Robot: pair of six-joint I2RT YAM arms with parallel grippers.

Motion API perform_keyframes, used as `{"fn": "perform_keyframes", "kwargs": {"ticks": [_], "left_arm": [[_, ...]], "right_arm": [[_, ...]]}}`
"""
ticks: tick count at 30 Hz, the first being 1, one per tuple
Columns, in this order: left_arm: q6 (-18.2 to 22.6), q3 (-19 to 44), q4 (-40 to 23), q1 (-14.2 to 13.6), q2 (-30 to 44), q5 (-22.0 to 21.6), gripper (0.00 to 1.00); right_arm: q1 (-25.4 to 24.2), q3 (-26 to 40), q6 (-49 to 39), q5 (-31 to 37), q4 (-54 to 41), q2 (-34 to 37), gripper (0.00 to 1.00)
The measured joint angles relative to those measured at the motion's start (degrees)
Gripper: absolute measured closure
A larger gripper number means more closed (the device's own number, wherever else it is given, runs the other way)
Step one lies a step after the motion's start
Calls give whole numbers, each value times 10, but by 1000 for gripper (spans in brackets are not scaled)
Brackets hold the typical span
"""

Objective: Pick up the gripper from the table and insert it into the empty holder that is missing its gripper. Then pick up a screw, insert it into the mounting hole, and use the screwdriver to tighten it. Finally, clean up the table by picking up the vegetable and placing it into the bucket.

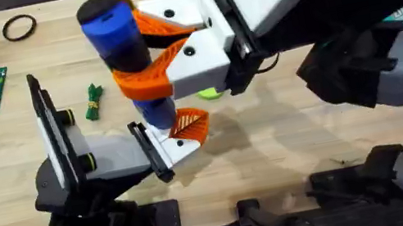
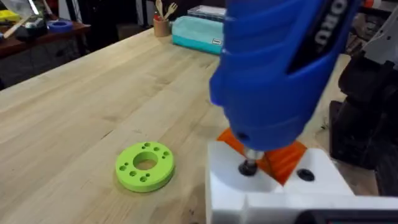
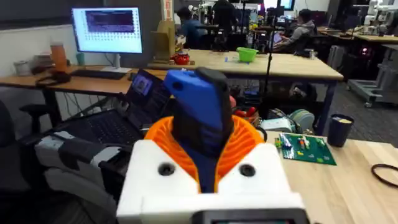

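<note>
I am at the screw-tightening step. My right gripper [image 1: 143, 55], white fingers with orange ribbed pads, is clamped around the thick bright-blue cylindrical screwdriver [image 1: 121, 42] with its black cap, holding it upright over the white wedge-shaped holder [image 1: 130, 155]. The small orange ribbed plastic finger [image 1: 191, 125] already sits in the holder's end, beside the black clamp plate [image 1: 150, 151].

In the left wrist view, the screwdriver's short tip [image 2: 249, 167] stands on a dark screw head in one mounting hole of the white block; a second dark hole [image 2: 305, 175] lies just beside it. I judge the tip to be engaged, but I cannot confirm that it is seated in the screw's recess.

The next move calls for steady downward pressure and rotation about the tool's axis, keeping it upright so the tip does not slip out.

The left gripper's fingers are closed. The green vegetable [image 1: 93, 100] lies on the wooden table [image 1: 291, 147] near the black upright plate [image 1: 50, 127] with yellow-green knobs, still to be cleared. A lime-green round disc [image 2: 145, 165] with holes rests near the holder. How deep the screw has gone is hidden by the tool.
</note>
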Motion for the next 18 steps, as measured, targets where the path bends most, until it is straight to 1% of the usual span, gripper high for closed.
{"fn": "perform_keyframes", "kwargs": {"ticks": [8,18], "left_arm": [[-1,0,0,0,0,-1,984],[0,0,0,0,0,-1,984]], "right_arm": [[0,10,4,4,-3,15,929],[0,11,11,4,-3,16,929]]}}
